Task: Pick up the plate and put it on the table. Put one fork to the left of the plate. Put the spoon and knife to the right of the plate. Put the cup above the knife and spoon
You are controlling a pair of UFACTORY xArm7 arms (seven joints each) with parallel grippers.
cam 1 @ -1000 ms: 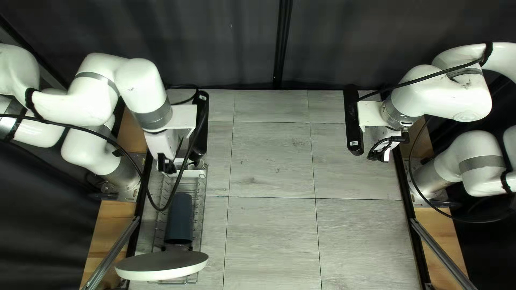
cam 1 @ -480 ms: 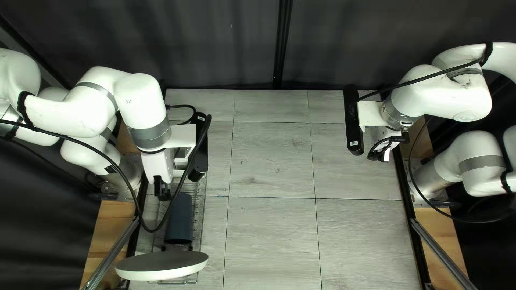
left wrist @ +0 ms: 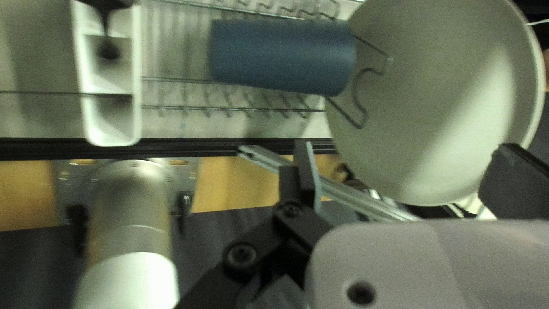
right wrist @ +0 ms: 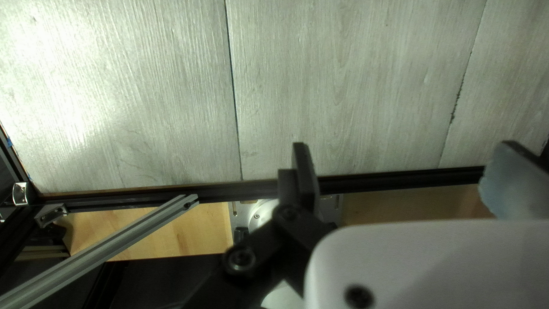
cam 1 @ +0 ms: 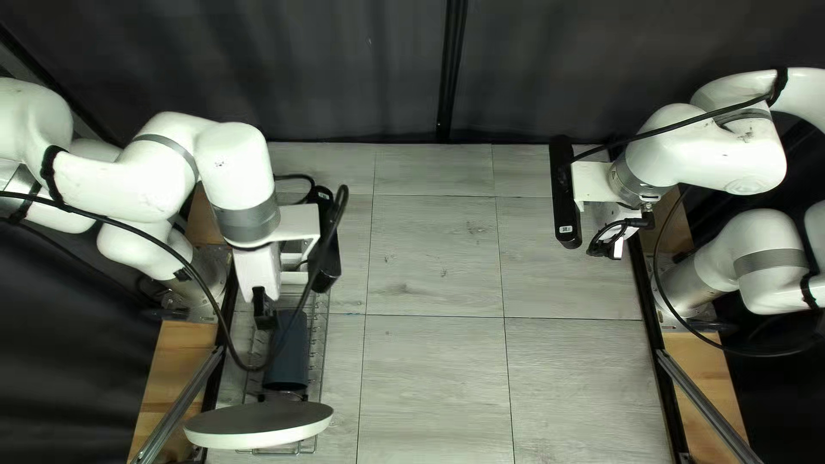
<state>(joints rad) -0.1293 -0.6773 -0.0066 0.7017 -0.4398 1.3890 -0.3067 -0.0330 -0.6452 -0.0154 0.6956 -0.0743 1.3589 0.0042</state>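
Cup (left wrist: 280, 57) lies on the rack (left wrist: 229, 109) near my left gripper (cam 1: 265, 316), wide open and empty, like my right gripper (cam 1: 612, 247)

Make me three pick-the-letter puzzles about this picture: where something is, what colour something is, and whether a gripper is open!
1. Where is the cup?
A) in a person's hand
B) on the dish rack
C) beside my right arm

2. What colour is the cup?
A) red
B) yellow
C) blue

3. How is my left gripper?
A) open
B) shut on the cup
C) shut on nothing

Answers:
1. B: the cup lies sideways on the rack's wires.
2. C: its side looks dull blue in the left wrist view.
3. A: its two fingers stand wide apart.
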